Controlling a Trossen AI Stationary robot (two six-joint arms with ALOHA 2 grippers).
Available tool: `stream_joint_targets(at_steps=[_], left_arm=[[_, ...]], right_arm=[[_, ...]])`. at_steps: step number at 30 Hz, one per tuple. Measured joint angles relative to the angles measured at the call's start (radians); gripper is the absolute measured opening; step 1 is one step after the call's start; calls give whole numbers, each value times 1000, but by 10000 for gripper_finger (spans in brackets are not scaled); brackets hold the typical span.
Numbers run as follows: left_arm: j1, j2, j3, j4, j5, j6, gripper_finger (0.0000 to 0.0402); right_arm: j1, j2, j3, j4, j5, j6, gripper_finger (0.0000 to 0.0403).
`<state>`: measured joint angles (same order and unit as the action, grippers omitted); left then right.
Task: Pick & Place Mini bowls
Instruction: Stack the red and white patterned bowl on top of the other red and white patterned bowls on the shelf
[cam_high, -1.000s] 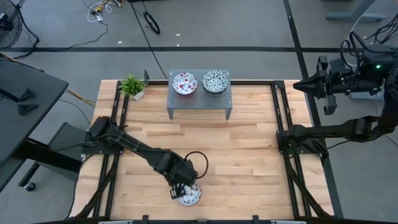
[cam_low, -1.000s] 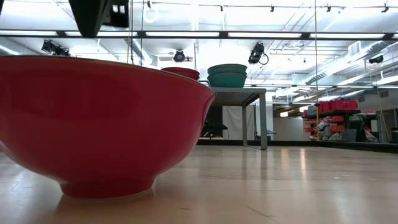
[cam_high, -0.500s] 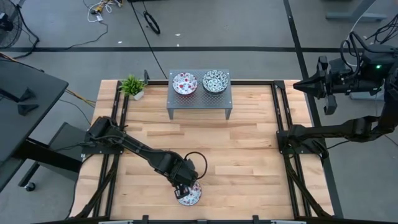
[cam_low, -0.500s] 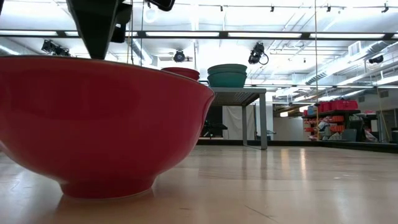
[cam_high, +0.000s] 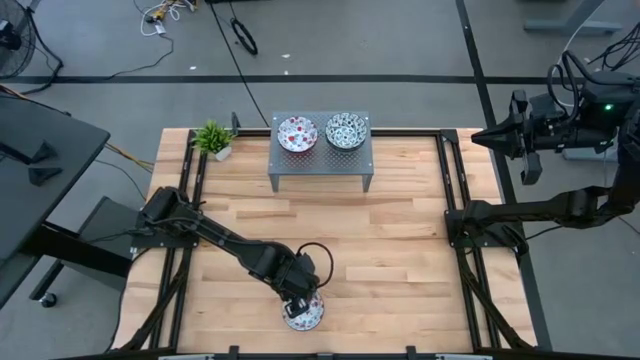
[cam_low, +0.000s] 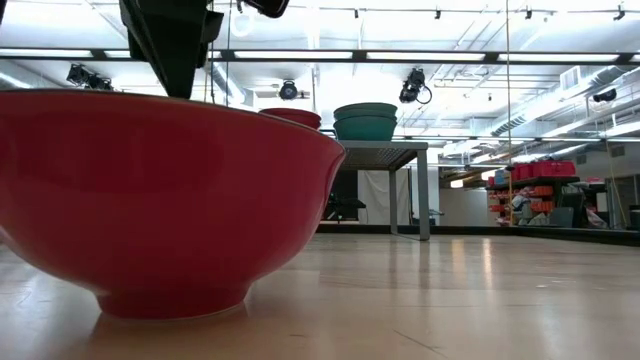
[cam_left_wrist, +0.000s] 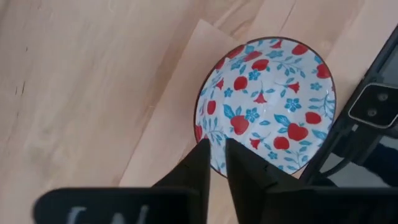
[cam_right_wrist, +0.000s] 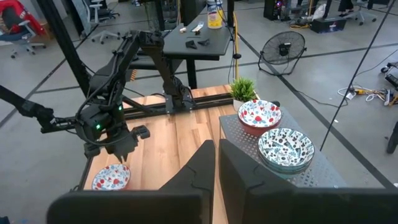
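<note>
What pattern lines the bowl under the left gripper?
Red fruits and blue flowers on white, inside the bowl; clearest in the left wrist view.

One red mini bowl (cam_high: 304, 313) sits upright at the table's near edge; two others (cam_high: 298, 133) (cam_high: 346, 130) share the stand.

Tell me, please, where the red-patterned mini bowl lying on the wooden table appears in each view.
High view: red-patterned mini bowl, near the table's front edge, under the left tool.
Low view: fills the left half.
Left wrist view: right of centre.
Right wrist view: bottom left.
Shared landmark: the grey stand, visible in the high, low and right wrist views.
</note>
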<state>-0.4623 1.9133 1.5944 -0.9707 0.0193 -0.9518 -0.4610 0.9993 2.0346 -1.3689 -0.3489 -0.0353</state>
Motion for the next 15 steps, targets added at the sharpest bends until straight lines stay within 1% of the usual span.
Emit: stream_joint_targets(at_steps=[4,10,15], left_arm=[[1,0,0,0,1,-32,91],[3,2,0,0,1,-37,148],[7,13,1,14,1,-48,182]], right_arm=[[0,0,0,0,0,0,25],[0,0,0,0,0,0,25],[0,0,0,0,0,0,25]])
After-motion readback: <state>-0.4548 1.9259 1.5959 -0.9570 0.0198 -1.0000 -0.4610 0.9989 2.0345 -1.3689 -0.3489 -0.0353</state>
